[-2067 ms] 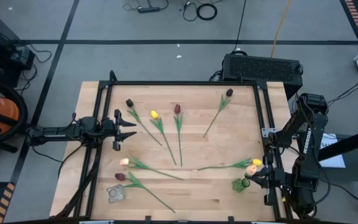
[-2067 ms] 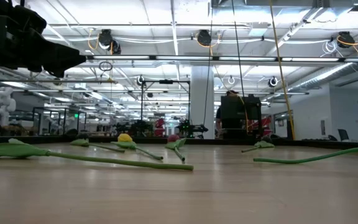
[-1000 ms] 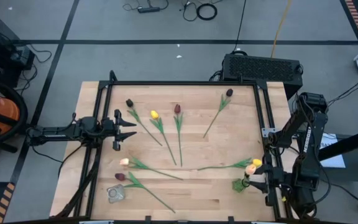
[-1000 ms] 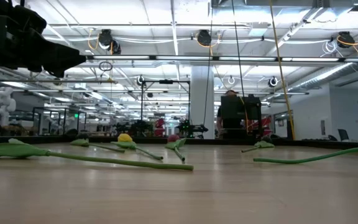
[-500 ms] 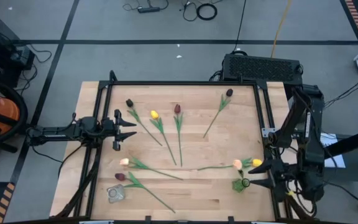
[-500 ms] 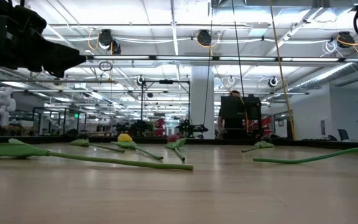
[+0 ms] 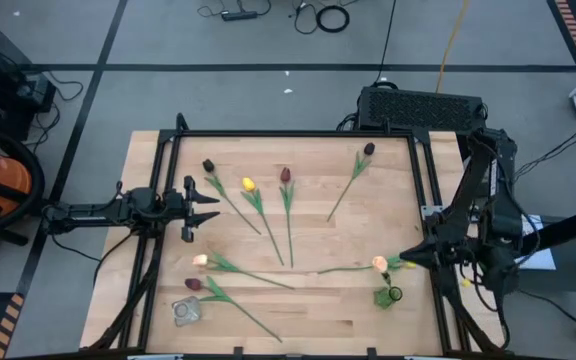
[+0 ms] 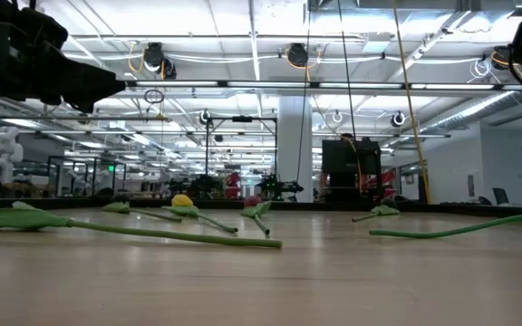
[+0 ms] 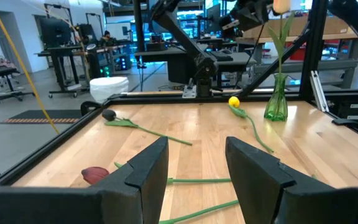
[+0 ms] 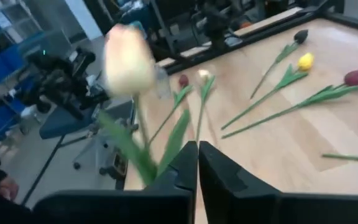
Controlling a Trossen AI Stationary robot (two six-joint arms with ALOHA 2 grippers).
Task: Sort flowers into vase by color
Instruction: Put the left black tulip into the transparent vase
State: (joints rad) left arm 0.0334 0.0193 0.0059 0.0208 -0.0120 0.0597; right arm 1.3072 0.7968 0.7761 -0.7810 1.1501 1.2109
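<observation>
Several tulips lie flat on the wooden table: a black one, a yellow one, a red one, and more toward the near left. A peach tulip stands with its stem in a small green vase at the near right. Its head is just beyond my right gripper, which hovers shut and empty above the vase. A yellow tulip lies beside the vase. My left gripper waits open at the left side, holding nothing.
A clear glass vase stands at the near left corner. A black metal frame borders the table. A black tulip lies at the far right. The middle of the near side is bare wood.
My right gripper has risen and gone toward the table's far edge, away from the green vase. The peach tulip's head has swung toward the table's left and now stands free in the vase. The other flowers have kept still.
</observation>
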